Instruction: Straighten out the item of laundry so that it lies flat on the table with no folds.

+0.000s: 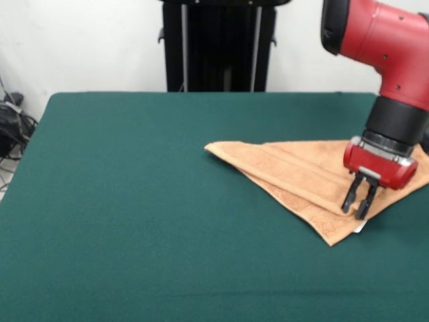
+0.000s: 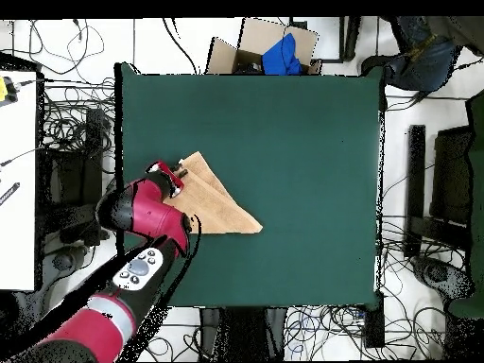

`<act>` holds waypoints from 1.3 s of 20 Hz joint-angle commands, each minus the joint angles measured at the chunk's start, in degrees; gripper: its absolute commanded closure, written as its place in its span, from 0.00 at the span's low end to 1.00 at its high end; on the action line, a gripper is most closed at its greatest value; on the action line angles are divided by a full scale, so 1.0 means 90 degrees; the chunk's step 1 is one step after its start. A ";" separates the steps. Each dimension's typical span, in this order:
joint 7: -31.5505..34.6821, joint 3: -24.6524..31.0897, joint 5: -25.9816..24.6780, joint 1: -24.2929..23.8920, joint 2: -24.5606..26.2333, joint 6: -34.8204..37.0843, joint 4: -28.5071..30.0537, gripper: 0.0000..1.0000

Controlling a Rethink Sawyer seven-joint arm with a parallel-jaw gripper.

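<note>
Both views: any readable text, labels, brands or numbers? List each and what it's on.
None can be read.
The towel has a small white tag at its near corner: too small to show any print.
The arm's control pad has buttons in the overhead view: any markings are too blurred to read.
The claw and the table carry no visible lettering.

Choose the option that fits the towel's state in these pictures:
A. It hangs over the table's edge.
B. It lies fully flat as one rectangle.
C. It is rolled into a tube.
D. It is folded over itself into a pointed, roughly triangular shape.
D: the towel shows layered folds that taper to a corner on the table, and the gripper is at its edge near the small white tag.
</note>
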 commanded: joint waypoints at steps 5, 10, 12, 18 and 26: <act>0.1298 0.1545 -0.0941 -0.0557 -0.0595 -0.0541 0.1089 1.00; 0.1401 0.1835 -0.1111 -0.0745 -0.0912 -0.0474 0.1500 1.00; 0.1426 0.1887 -0.1120 -0.0741 -0.0997 -0.0476 0.1616 1.00; 0.1472 0.2180 -0.1225 -0.0883 -0.1325 -0.0463 0.2030 1.00; 0.1437 0.2330 -0.1149 -0.0818 -0.1664 -0.0401 0.2391 1.00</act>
